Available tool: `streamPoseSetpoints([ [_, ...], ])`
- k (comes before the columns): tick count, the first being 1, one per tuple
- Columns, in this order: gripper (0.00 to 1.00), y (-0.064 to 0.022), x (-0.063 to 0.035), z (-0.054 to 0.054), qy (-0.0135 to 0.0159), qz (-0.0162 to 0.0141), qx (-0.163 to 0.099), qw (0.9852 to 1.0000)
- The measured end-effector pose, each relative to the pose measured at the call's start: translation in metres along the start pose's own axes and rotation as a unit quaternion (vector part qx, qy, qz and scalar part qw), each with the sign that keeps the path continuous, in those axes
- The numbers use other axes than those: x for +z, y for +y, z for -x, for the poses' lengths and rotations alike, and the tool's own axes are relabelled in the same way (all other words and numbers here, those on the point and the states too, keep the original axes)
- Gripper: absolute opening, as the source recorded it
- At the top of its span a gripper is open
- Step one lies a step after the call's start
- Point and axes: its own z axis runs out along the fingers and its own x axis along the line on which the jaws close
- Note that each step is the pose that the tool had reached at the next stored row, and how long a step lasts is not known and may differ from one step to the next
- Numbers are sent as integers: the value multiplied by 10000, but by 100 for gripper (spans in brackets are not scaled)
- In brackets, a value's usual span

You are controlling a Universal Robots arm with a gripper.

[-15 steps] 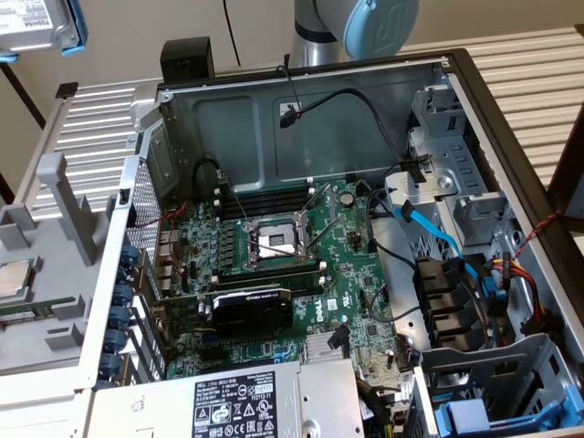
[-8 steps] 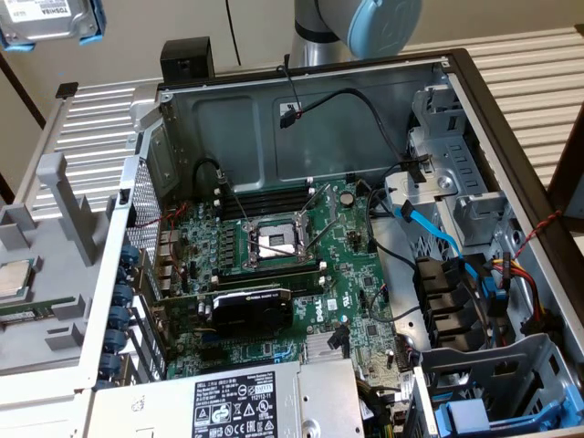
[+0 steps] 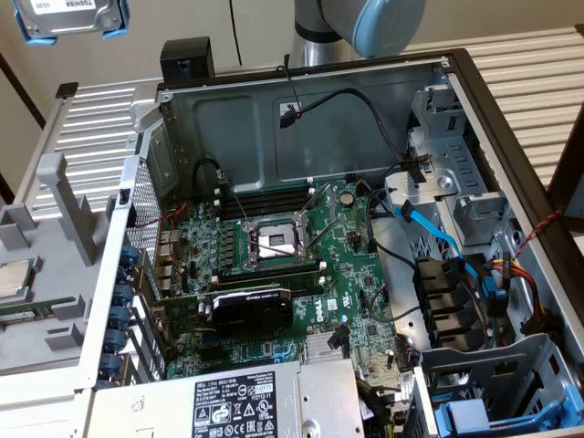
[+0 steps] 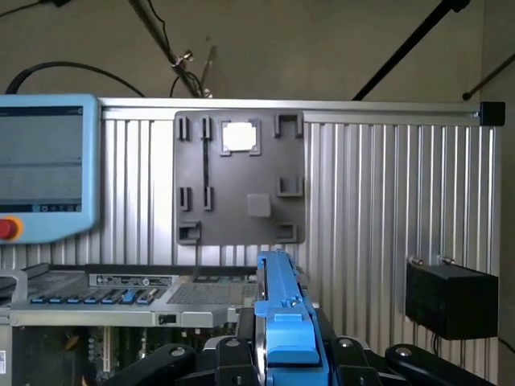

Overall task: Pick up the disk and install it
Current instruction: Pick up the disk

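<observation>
My pincer [image 4: 283, 362] is clenched on the disk [image 3: 66, 18], its blue rail [image 4: 282, 318] standing edge-on between my dark fingers [image 4: 165, 362]. The exterior view has the disk held aloft at its far left, well apart from the open computer case [image 3: 301, 119], whose motherboard [image 3: 274, 265] lies exposed on the slatted surface [image 3: 100, 137].

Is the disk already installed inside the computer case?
No: the disk appears at the exterior view's upper left, outside the open case.
</observation>
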Motion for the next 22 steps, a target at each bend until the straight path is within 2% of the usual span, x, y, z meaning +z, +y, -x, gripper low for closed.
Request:
streamPoseSetpoints([
  [9,37,-242,-72,-250,0,1,0,10000],
  [22,37,-634,-90,-575,-2,21,0,10000],
])
